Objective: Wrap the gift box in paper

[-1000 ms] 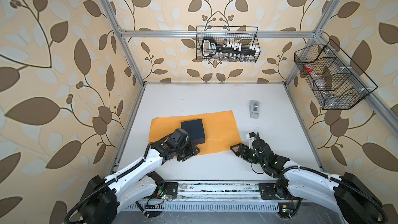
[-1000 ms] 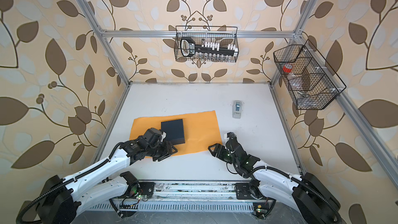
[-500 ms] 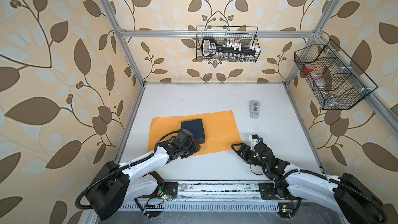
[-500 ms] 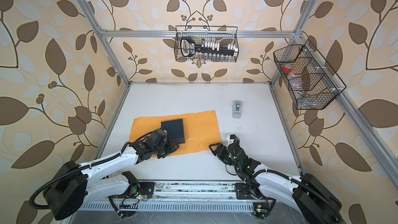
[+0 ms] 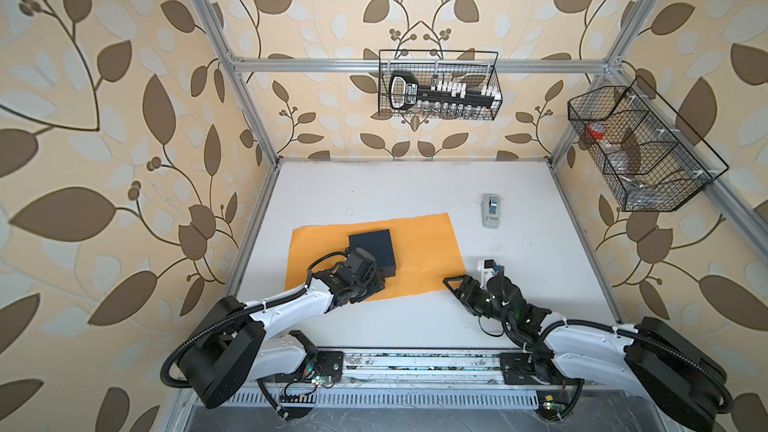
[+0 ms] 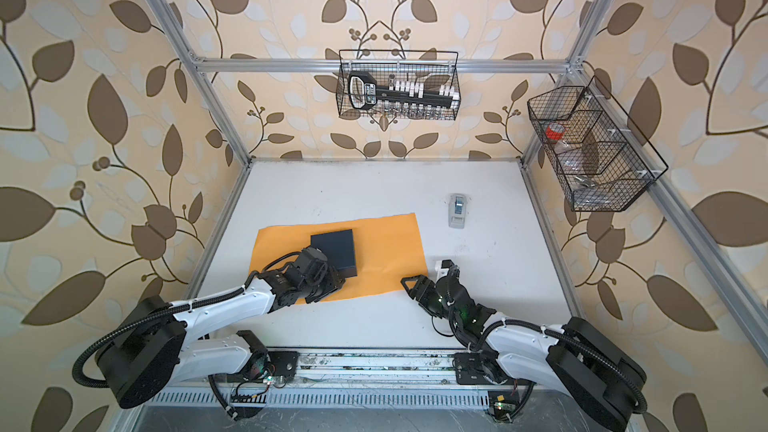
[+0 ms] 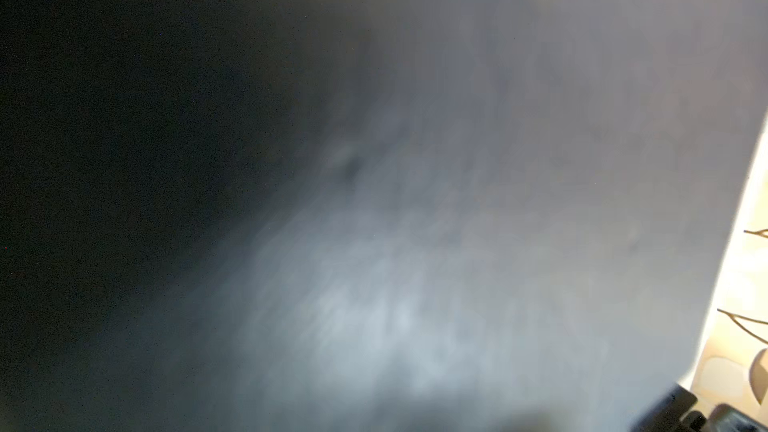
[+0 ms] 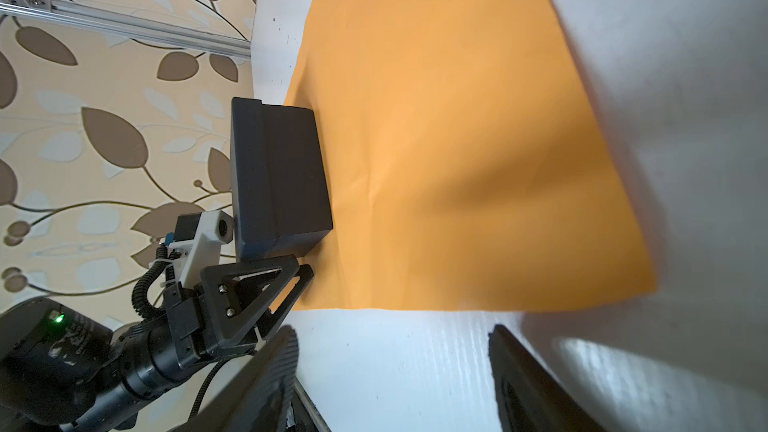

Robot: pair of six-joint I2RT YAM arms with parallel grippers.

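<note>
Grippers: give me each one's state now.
Left gripper: at the gift box's near edge; grip cannot be told.
Right gripper: open, empty.

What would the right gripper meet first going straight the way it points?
The right gripper would probably meet the near edge of the bright orange wrapping paper sheet, past a bare strip of white table. Its height is unclear, so it might skim over.

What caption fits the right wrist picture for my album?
Black box on orange paper, left gripper beside it, right gripper open near the edge.
</note>
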